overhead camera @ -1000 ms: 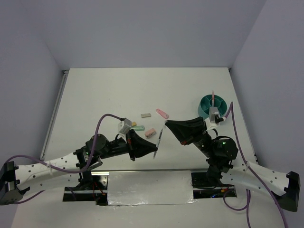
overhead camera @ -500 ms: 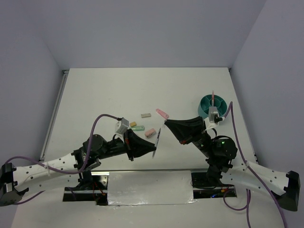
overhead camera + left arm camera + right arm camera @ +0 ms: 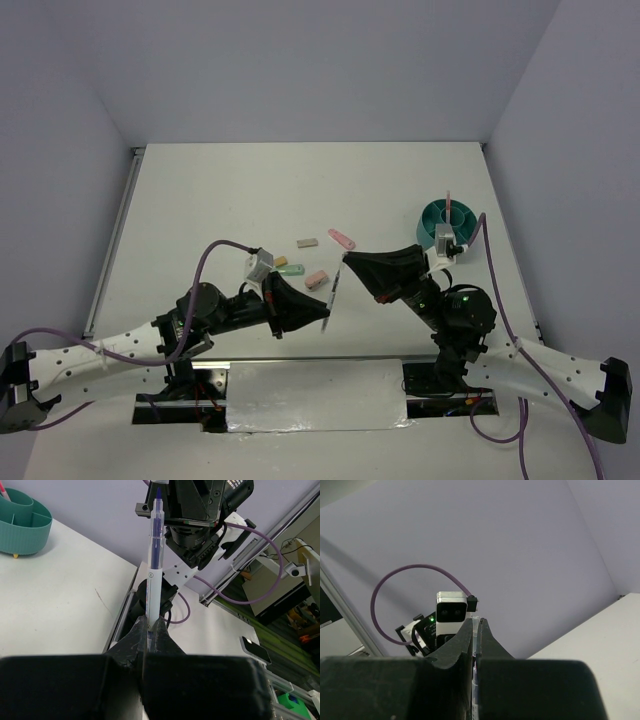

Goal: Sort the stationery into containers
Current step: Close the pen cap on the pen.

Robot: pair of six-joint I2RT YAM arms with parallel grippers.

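A thin grey-white pen (image 3: 335, 288) with a purple tip is held in the air between both grippers. My left gripper (image 3: 326, 312) is shut on its lower end, as the left wrist view (image 3: 149, 626) shows, with the pen (image 3: 154, 555) rising towards the right arm. My right gripper (image 3: 345, 260) is closed round the pen's upper end; the right wrist view (image 3: 476, 626) shows the pen (image 3: 476, 645) squeezed between the jaws. The round teal organiser (image 3: 430, 218) stands at the right with a pink pen (image 3: 449, 204) upright in it. It also shows in the left wrist view (image 3: 22, 517).
Small blocks lie on the white table beyond the grippers: a grey one (image 3: 307, 242), a pink one (image 3: 341, 239), a tan one (image 3: 281, 261), a green one (image 3: 294, 269) and another pink one (image 3: 316, 278). Walls enclose the table on three sides.
My right gripper is still closed on the pen's upper end. The left arm has stayed in place, still holding the pen.
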